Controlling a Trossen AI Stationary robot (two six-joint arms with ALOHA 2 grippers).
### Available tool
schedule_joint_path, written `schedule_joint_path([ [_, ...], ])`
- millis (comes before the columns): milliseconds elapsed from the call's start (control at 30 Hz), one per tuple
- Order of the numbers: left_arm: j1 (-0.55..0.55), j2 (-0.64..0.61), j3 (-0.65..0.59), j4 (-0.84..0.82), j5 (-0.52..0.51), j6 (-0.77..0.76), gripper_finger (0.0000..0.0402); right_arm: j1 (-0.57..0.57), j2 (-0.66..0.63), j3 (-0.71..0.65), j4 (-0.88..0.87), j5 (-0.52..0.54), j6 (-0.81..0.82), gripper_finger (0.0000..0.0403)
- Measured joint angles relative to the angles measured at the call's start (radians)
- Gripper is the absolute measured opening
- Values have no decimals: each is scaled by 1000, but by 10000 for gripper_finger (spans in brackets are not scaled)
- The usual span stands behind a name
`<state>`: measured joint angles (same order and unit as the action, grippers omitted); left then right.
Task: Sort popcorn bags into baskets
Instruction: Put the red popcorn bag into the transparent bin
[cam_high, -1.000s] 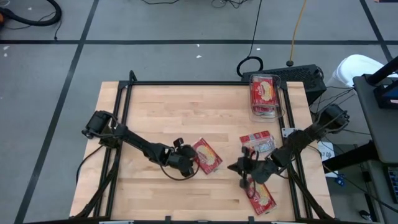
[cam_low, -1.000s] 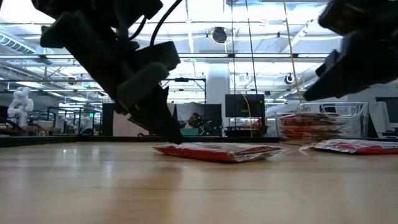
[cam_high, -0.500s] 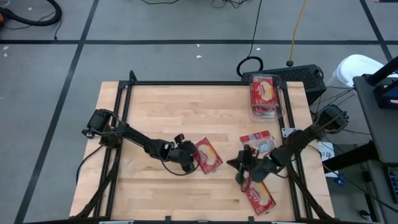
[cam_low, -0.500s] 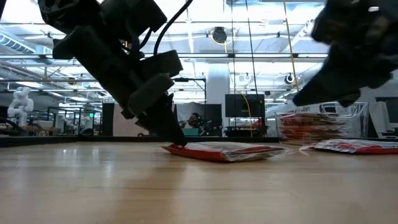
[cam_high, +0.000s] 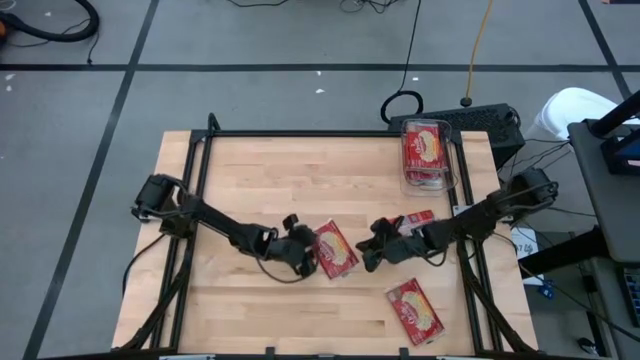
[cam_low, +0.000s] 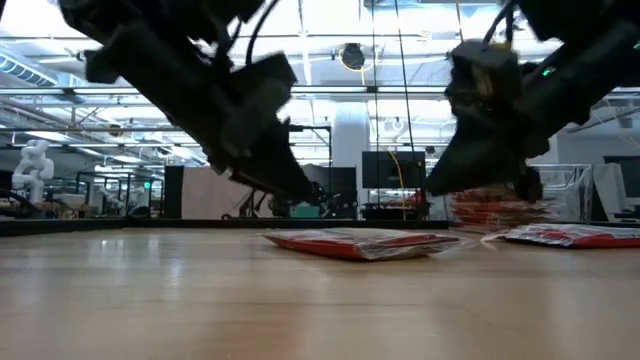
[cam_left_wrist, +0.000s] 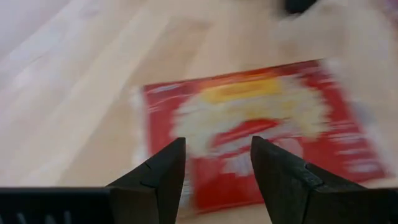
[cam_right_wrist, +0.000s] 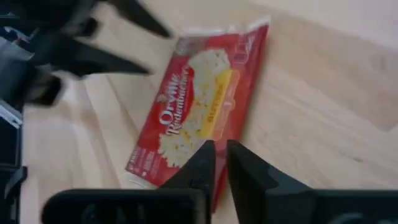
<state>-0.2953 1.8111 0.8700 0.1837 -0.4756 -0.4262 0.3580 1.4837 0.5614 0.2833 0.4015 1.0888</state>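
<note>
Two tools converge on one popcorn bag lying flat near the middle of the counter (cam_high: 250, 170). The left tool (cam_high: 305, 258), fingers spread, hovers just beside the middle bag (cam_high: 335, 249) at its left edge; its wrist camera shows the bag between and beyond the two fingers. The right tool (cam_high: 372, 250) sits just off the same bag's right edge, its fingers standing a narrow slit apart and pinching nothing.

Doing the step well: the bag lies flat, so a finger probably has to slide under one edge while the other comes down on top. Only one arm should commit; the other is best backed away, since the two tools stand near each other.

Edges and room: a second bag (cam_high: 417, 311) lies near the front right corner, and a third (cam_high: 418, 217) lies partly under the right arm. The clear basket (cam_high: 428, 180), already holding bags, stands at the far right edge. The counter's left half offers open room.
</note>
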Motion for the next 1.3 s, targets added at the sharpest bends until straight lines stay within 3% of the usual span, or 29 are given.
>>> schedule_joint_path([
  [133, -37, 25, 3, 81, 12, 51, 186, -60, 54, 1, 68, -79, 19, 69],
  [267, -29, 67, -1, 67, 31, 8, 186, -95, 111, 0, 131, -145, 24, 95],
  [600, 22, 146, 5, 106, 92, -40, 186, -164, 208, 19, 183, -255, 22, 125],
  [1133, 20, 150, 1, 117, 124, 18, 186, -199, 213, 96, 190, -329, -160, 130],
  [1300, 12, 153, 0, 159, 94, 76, 186, -199, 213, 97, 232, -353, -240, 105],
])
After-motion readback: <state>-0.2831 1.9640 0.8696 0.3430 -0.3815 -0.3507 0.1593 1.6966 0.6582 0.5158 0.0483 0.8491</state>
